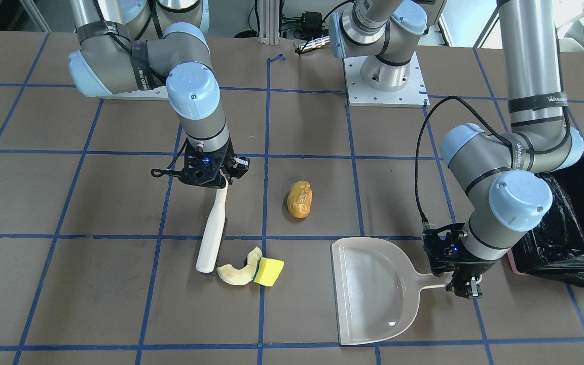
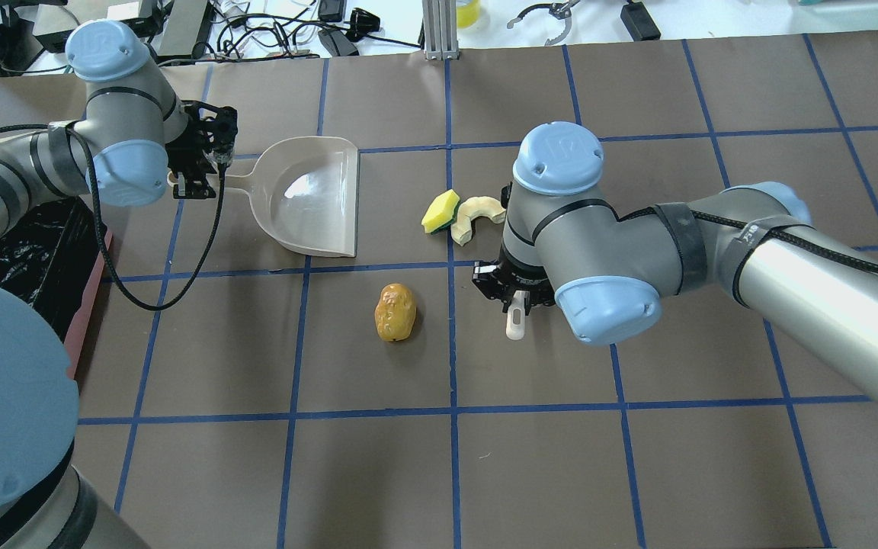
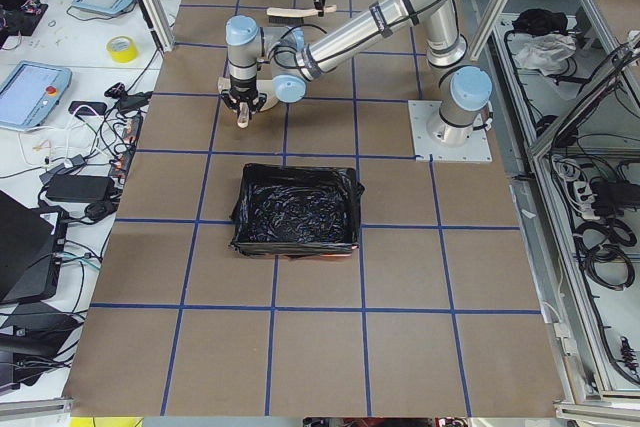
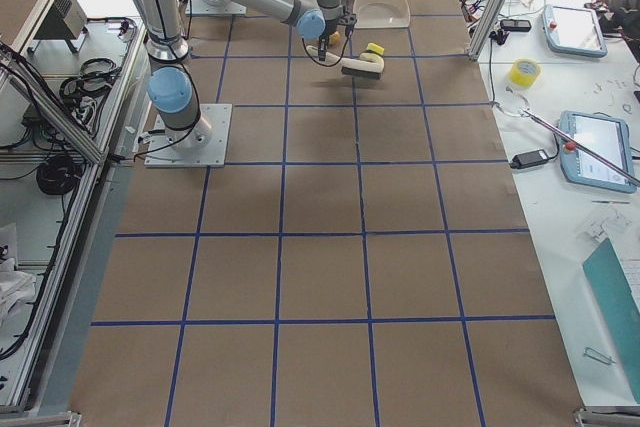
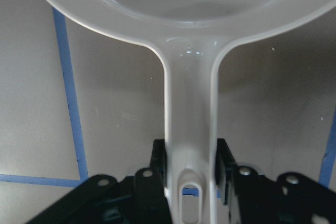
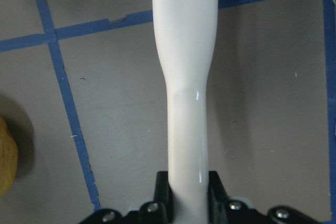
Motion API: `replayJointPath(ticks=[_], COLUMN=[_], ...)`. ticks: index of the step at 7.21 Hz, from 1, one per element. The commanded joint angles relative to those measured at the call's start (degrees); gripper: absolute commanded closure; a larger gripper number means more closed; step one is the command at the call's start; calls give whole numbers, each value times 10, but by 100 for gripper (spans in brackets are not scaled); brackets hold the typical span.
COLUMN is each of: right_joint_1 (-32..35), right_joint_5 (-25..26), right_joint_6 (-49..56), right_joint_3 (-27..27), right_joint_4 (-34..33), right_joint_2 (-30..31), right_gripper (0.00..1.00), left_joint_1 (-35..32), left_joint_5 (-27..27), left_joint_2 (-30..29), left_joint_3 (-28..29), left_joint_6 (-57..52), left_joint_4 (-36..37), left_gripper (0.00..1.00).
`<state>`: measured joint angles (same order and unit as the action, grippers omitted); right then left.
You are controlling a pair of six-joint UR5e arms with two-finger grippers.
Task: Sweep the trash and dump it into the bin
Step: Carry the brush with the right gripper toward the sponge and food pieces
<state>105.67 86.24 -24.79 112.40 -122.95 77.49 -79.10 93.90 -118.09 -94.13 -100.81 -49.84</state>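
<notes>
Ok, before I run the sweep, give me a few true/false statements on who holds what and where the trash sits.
1. The left gripper is shut on the dustpan handle. True.
2. The sponge is already in the dustpan. False: the dustpan holds no trash; the sponge lies on the table beside the pale curved piece.
3. The right gripper holds the brush, whose head is next to the pale curved piece. True.
4. The yellow-brown lump is in the bin. False: it lies on the table between brush and dustpan; the bin stands beyond the left arm.
</notes>
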Motion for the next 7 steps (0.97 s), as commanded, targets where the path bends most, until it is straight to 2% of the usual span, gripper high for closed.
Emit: replayJointPath(ticks=[1, 3, 5, 7], right_joint_1=[7, 17, 44, 68], right_joint_5=[-4, -5, -18, -21], right_joint_6=[-1, -9, -45, -63], right_joint_3=[-10, -24, -73, -92], right_joint_4=[-24, -41, -39, -41], right_joint_2=[-23, -39, -69, -89], right_gripper=[100, 100, 100, 100], left_joint_1=[-1, -3, -3, -3], left_joint_5=[0, 0, 0, 0], left_joint_2=[0, -2, -7, -7], left_joint_3=[0, 0, 0, 1], left_joint_6=[0, 1, 2, 2], left_joint_4=[0, 0, 2, 2], left_gripper=[100, 100, 100, 100])
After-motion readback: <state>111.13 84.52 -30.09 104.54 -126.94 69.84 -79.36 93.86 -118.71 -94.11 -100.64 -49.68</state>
